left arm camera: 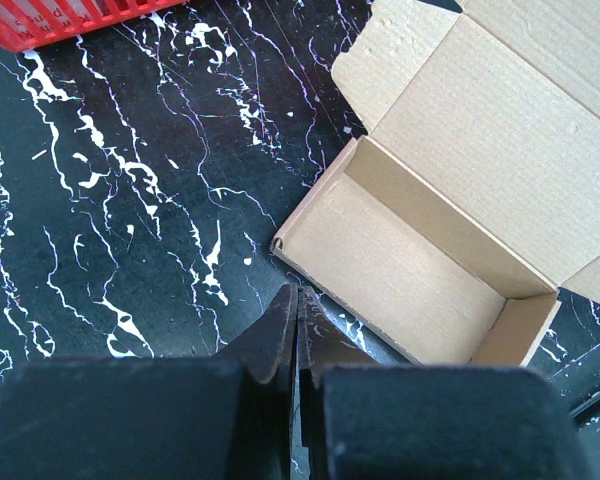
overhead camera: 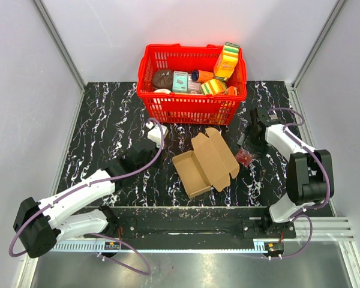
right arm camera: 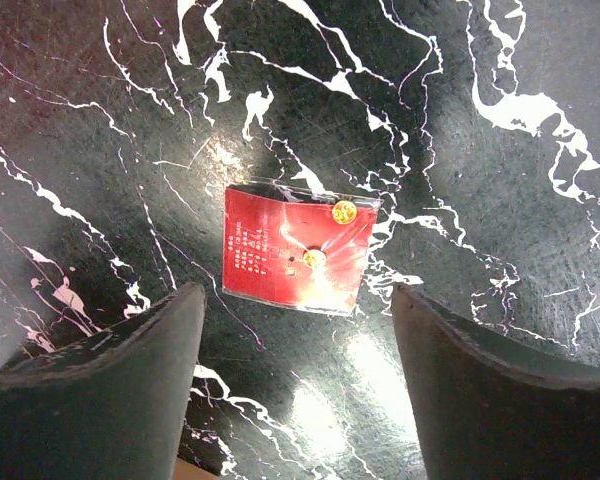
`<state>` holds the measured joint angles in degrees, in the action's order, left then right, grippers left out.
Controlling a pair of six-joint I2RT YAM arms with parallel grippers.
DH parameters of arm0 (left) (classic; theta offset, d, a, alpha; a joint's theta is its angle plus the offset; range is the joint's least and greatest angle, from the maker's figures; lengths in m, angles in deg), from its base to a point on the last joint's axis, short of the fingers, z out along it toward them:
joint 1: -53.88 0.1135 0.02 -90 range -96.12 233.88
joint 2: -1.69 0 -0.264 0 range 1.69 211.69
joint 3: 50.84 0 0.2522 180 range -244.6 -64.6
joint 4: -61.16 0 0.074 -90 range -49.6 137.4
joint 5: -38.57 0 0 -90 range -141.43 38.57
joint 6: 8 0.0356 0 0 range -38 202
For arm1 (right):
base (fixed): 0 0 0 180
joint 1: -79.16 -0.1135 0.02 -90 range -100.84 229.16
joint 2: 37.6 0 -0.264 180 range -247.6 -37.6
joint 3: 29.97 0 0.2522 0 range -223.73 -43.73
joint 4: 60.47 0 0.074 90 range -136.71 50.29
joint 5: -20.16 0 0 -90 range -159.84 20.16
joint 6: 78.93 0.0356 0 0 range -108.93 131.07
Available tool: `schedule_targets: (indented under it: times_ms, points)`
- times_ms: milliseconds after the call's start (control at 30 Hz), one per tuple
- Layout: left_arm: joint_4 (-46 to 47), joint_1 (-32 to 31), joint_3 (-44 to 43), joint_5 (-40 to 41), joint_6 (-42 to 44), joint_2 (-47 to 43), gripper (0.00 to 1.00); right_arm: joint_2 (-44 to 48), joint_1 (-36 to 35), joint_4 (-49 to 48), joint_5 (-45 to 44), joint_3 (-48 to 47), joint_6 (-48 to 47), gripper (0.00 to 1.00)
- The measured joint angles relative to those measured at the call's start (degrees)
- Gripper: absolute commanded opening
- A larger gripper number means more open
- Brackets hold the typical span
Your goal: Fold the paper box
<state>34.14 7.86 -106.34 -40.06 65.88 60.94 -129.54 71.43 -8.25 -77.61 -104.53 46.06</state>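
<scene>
Paper box (overhead camera: 205,163): brown corrugated cardboard, tray formed, lid flap open — centre of frame, on the black white-veined worktop (overhead camera: 108,132).
Left pincer (left arm camera: 297,325): closed, empty, near the box's corner.
Right pincer (right arm camera: 295,300): open — above a glossy red packet (right arm camera: 300,250).

Open paper box (overhead camera: 205,162) on the table (overhead camera: 108,126).
A red basket (overhead camera: 189,108) stands behind it; a small red packet (overhead camera: 245,157) lies near its right side.
</scene>
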Motion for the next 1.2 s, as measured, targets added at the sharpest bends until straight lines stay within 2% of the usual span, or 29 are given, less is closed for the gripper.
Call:
schedule_targets:
  times_ms: [300, 533, 733, 1000, 1200]
  points:
    - [-0.2, 0.0, 0.3, 0.0, -0.2, -0.9, 0.0, -2.3, 0.0, 0.7, 1.4, -2.1, -1.1, 0.84]
    - [-0.1, 0.0, 2.4, 0.0, -0.8, -3.2, 0.0, -6.9, 2.1, 0.8, 3.9, -5.4, -3.6, 0.88]
    - [-0.1, 0.0, 2.9, 0.0, -0.9, -3.3, 0.0, -9.9, 2.9, 0.9, 4.4, -5.6, -2.1, 0.91]
    - [0.0, 0.0, 2.9, 0.0, -1.1, -3.3, 0.0, -12.5, 2.3, 1.9, 3.6, -6.2, -1.4, 0.91]
    - [0.2, 0.0, 3.1, 0.0, -1.1, -3.3, 0.0, -13.8, -0.2, 2.9, -0.1, -7.4, -0.8, 0.92]
